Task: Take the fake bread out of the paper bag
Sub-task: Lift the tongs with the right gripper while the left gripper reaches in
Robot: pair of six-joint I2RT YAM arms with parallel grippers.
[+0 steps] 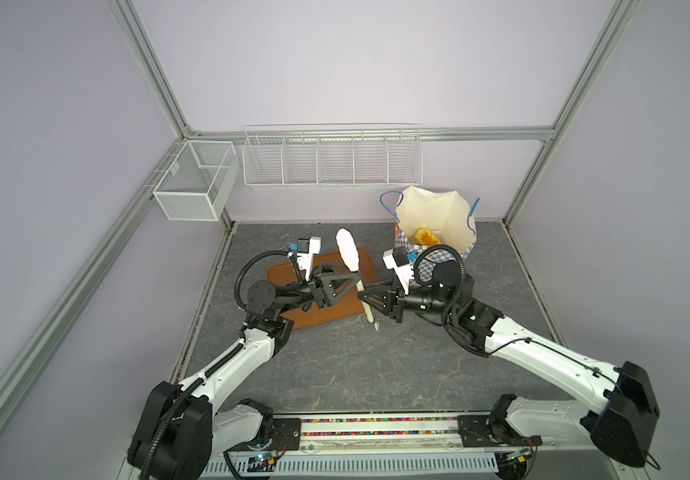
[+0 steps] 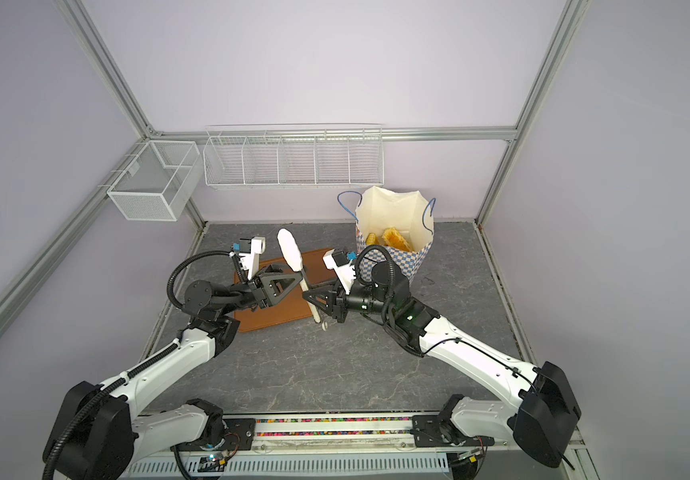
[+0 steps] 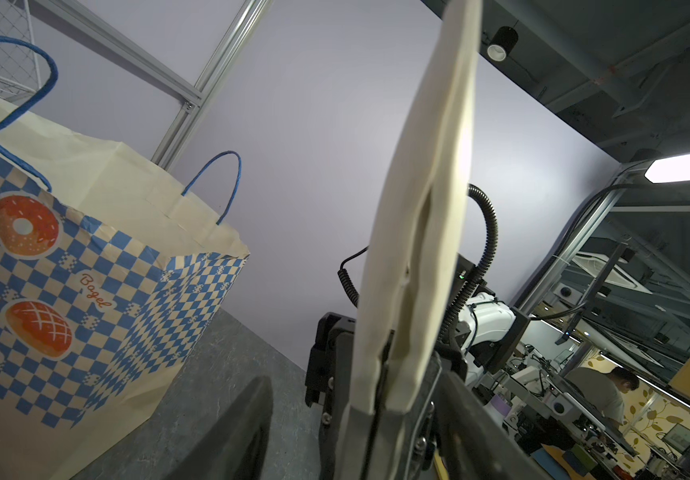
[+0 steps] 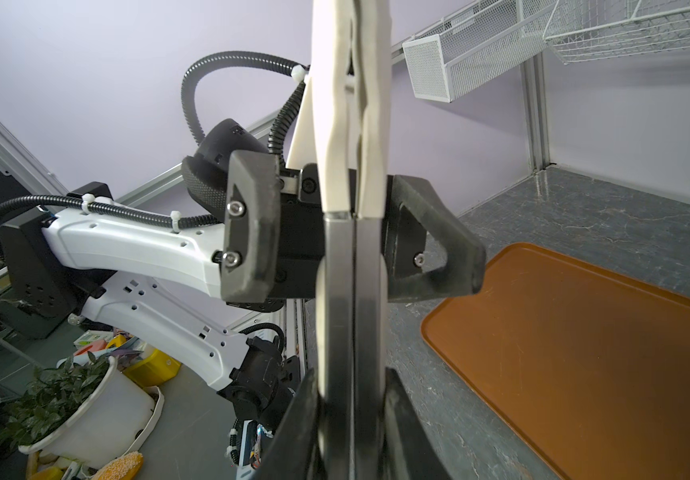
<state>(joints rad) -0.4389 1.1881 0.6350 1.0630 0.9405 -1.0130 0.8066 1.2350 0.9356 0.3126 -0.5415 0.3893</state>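
The paper bag [image 1: 434, 212] [image 2: 393, 212] [image 3: 85, 249] stands open and upright at the back right. Golden fake bread [image 1: 427, 237] [image 2: 393, 239] lies inside it. My right gripper [image 1: 366, 293] [image 2: 310, 292] [image 4: 351, 419] is shut on the steel handles of a pair of tongs [image 1: 347, 249] [image 2: 289, 249] [image 3: 418, 208] [image 4: 351, 124], whose white tips point up and away. My left gripper [image 1: 349, 276] [image 2: 295, 276] [image 3: 359, 415] is open and straddles the tongs higher up. A gap shows between one of its fingers [image 4: 251, 232] and the tongs.
A brown flat tray [image 1: 305, 316] [image 2: 268, 320] [image 4: 584, 353] lies under the left gripper. A white wire rack [image 1: 332, 160] hangs on the back wall. A mesh basket [image 1: 193, 183] hangs at the left corner. Metal frame posts edge the grey table.
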